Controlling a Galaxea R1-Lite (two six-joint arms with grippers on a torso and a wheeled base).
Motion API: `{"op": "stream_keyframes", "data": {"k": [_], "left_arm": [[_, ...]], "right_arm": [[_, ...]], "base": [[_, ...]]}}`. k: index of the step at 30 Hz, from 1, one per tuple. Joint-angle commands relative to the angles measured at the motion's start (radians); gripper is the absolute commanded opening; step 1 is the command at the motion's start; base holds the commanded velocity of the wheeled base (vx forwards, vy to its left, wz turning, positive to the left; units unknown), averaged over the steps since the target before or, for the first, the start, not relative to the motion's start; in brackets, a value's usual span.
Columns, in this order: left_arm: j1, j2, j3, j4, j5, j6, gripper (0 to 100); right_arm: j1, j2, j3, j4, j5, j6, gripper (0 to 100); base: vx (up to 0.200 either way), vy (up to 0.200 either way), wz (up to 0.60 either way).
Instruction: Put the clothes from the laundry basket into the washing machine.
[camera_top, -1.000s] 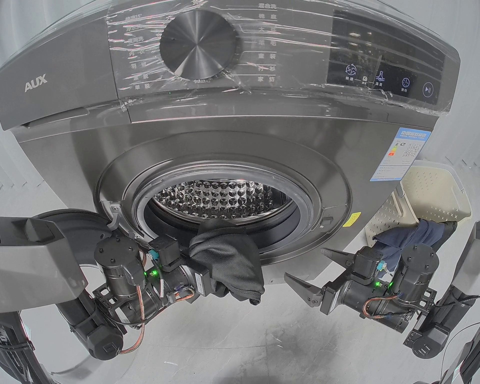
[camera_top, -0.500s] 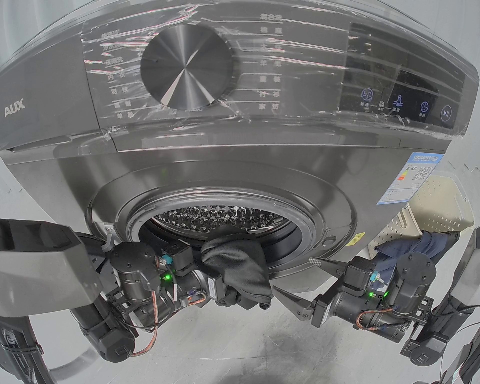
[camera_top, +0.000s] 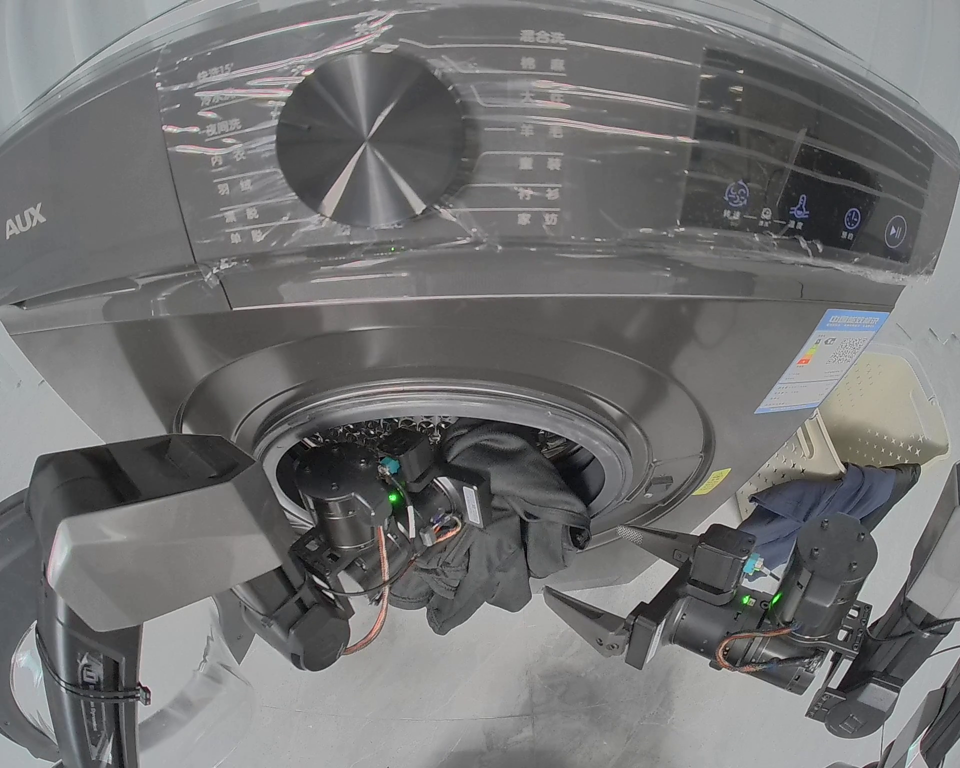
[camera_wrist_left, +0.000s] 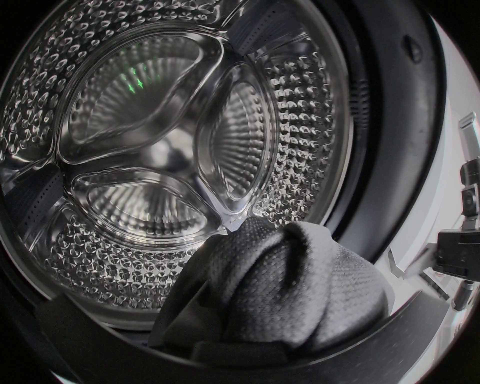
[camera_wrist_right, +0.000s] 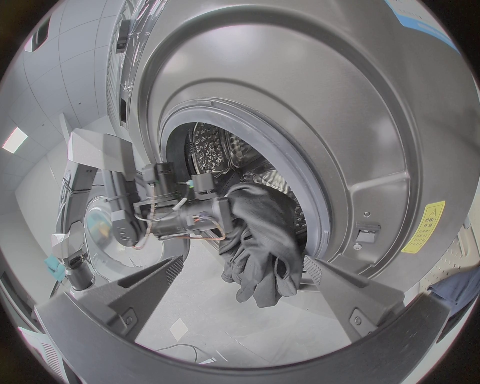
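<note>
Head view shows the left tool (camera_top: 478, 500) at the round opening of the washer (camera_top: 500, 330), clamped on a black cloth (camera_top: 520, 480). 1 part of this cloth lies bunched over the tool, just inside the opening. The rest hangs below the tool, outside the opening and above the floor (camera_top: 480, 690). Left wrist view shows the steel drum (camera_wrist_left: 150, 150) straight ahead of this tool, with a knitted fold of the cloth close before the camera at the lower rim.

The right tool (camera_top: 585, 563) is beside the left tool, low in front of the washer and outside the opening. Its jaws stand wide apart and hold nothing. The hanging cloth is near its tips, but I cannot tell if it touches them. Behind the right tool a cream basket (camera_top: 880, 400) stands beside the washer, and a blue cloth (camera_top: 820, 500) hangs over its edge.
</note>
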Motion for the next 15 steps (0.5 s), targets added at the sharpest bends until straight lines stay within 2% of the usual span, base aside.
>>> {"op": "stream_keyframes", "data": {"k": [1, 4, 5, 6, 9, 15], "left_arm": [[0.022, 0.138, -0.188, 0.009, 0.015, -0.014, 0], [0.062, 0.187, -0.337, 0.058, 0.041, -0.012, 0], [0.066, 0.19, -0.349, 0.067, 0.044, -0.012, 0], [0.089, 0.206, -0.42, 0.119, 0.064, -0.012, 0], [0.125, 0.224, -0.521, 0.187, 0.072, -0.012, 0], [0.135, 0.253, -0.633, 0.259, 0.078, -0.019, 0]], "right_arm": [[0.015, -0.009, 0.01, 0.0, 0.0, -0.002, 100], [0.019, -0.009, 0.012, 0.0, 0.0, 0.0, 100], [0.019, -0.009, 0.012, 0.0, 0.0, 0.0, 100], [0.019, -0.009, 0.012, 0.0, 0.0, 0.0, 100], [0.019, -0.009, 0.012, 0.0, 0.0, 0.0, 100], [0.019, -0.003, 0.009, 0.0, 0.0, 0.002, 100]], "base": [[0.0, 0.0, 0.0], [0.0, 0.0, 0.0], [0.0, 0.0, 0.0], [0.0, 0.0, 0.0], [0.0, 0.0, 0.0], [0.0, 0.0, 0.0]]}}
